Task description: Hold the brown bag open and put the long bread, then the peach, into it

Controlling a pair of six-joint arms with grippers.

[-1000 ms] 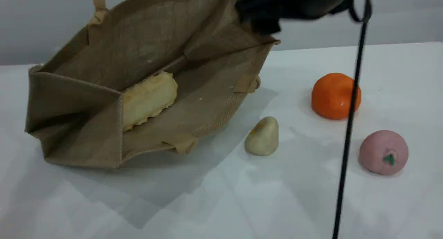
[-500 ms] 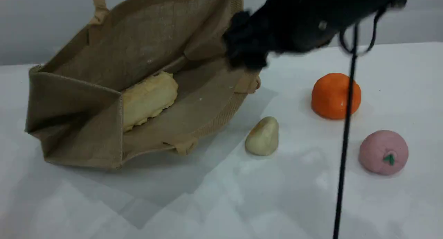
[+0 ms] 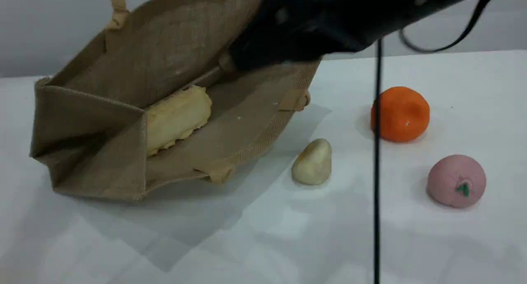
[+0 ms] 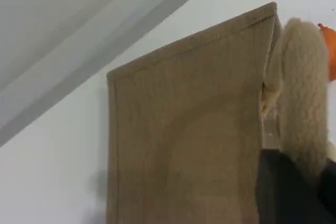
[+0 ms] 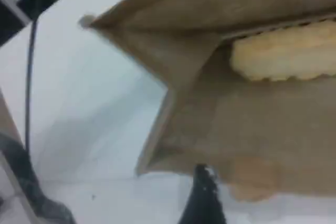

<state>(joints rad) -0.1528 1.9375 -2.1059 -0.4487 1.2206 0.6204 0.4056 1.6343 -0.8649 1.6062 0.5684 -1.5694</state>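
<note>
The brown bag (image 3: 123, 107) lies on its side with its mouth facing the camera. Its upper handle (image 3: 117, 4) is lifted toward the top edge. The long bread (image 3: 177, 117) rests inside, pale underside showing, and it also shows in the right wrist view as the long bread (image 5: 289, 51). My left gripper (image 4: 296, 174) holds nothing, its padded beige fingertip (image 4: 302, 93) above the bag's outer wall (image 4: 184, 129). My right gripper (image 3: 251, 55), a dark blur, hangs open and empty over the bag's upper right rim; one fingertip (image 5: 202, 195) shows. The peach (image 3: 456, 181) sits far right, untouched.
An orange round fruit (image 3: 400, 114) lies behind the peach. A small cream pear-shaped lump (image 3: 312, 162) sits just right of the bag's mouth. A black cable (image 3: 376, 173) hangs down in front of the scene, between the lump and the peach.
My right arm has swept left and down from the top right and now covers the bag's upper right corner. The cable moved left with it. Bag, bread and fruits stayed put.
</note>
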